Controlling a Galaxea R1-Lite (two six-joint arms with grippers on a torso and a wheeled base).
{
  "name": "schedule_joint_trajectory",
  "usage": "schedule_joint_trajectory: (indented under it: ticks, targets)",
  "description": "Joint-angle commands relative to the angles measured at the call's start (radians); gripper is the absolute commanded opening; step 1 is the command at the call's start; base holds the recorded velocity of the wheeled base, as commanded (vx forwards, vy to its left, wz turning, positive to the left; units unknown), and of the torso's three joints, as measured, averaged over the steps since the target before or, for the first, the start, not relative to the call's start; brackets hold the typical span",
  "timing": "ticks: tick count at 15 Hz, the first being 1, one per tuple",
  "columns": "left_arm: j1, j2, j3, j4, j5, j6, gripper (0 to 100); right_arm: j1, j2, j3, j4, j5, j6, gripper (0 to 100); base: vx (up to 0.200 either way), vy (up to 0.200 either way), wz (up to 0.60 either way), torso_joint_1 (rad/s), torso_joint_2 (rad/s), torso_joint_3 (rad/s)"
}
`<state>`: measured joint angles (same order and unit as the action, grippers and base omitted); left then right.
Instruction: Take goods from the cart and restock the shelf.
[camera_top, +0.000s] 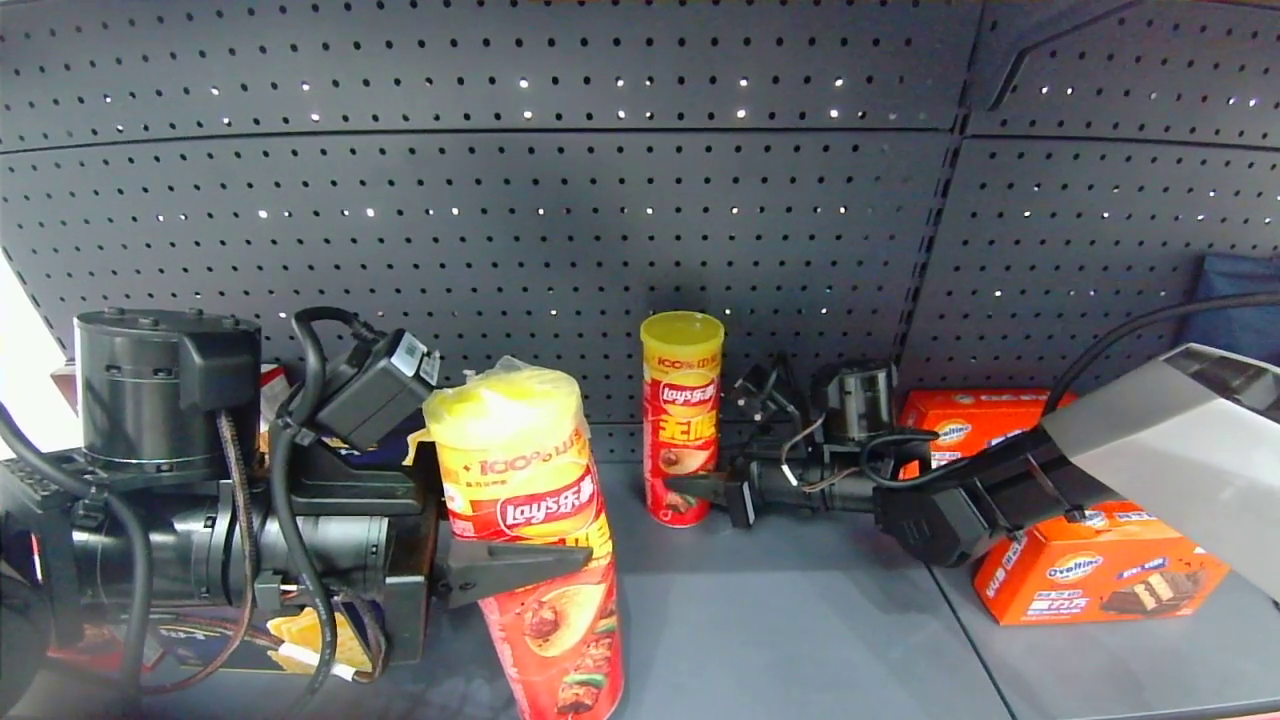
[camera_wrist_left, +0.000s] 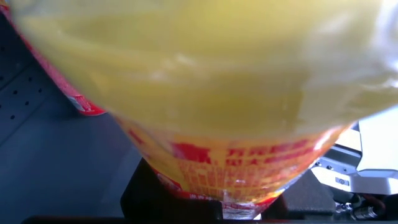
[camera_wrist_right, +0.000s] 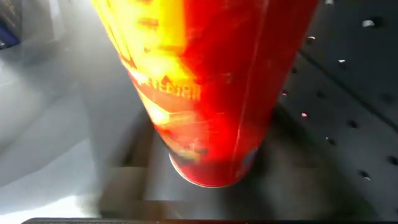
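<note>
The left gripper is closed round the middle of the near can, a tall chip tube with a yellow lid and a red and yellow label. In the head view one dark finger lies across the front of the label and the other is hidden behind the tube. The near can leans, with its lid tipped toward the arm and its base out toward the front of the shelf; whether the base touches the board cannot be told. The left wrist view adds only the top end of that can, seen very close with the label below it, over grey board and a strip of perforated panel. The right gripper sits at the lower part of the far can, a smaller-looking tube of the same kind. This can stands upright at the back of the shelf, near the pegboard. This gripper is still closing round it. The right wrist view shows what the head view also does: the far can has its round base planted on the grey board, with the holed panel just behind. Well to the right of the far can lie two orange boxes, the rear box by the panel and the front box nearer the edge, partly covered by the right arm.
</note>
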<state>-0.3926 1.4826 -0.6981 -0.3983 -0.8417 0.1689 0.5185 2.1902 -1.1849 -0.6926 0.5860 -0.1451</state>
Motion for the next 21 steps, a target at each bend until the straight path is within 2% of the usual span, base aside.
schedule_joint_trajectory:
  ticks: [1,6,9,11,16,21]
  targets:
    - [0.0,-0.001,0.0,-0.001,0.001,0.0,0,0.008,0.005,0.001,-0.001,0.0,-0.001,0,0.0,0.0,0.0,0.0,0.0,0.0]
    - [0.006,-0.002,-0.001,-0.001,0.0,0.0,0,0.026,-0.037,0.027,-0.001,-0.003,-0.001,0,0.0,0.0,0.0,0.0,0.0,0.0]
    - [0.006,-0.004,-0.003,-0.001,0.001,0.0,0,0.028,-0.119,0.1,-0.031,-0.006,0.001,0,0.0,0.0,0.0,0.0,0.0,0.0]
    - [0.009,-0.004,-0.003,-0.001,0.001,0.0,0,0.041,-0.205,0.232,-0.091,-0.006,0.002,0,0.0,0.0,0.0,0.0,0.0,0.0]
    - [0.009,-0.004,-0.009,0.003,0.004,0.0,0,0.074,-0.405,0.47,-0.119,-0.006,0.004,0,0.0,0.0,0.0,0.0,0.0,0.0]
    - [0.011,-0.002,-0.011,0.004,0.01,-0.002,0,0.1,-0.495,0.628,-0.15,-0.009,0.001,0,0.0,0.0,0.0,0.0,0.0,0.0]
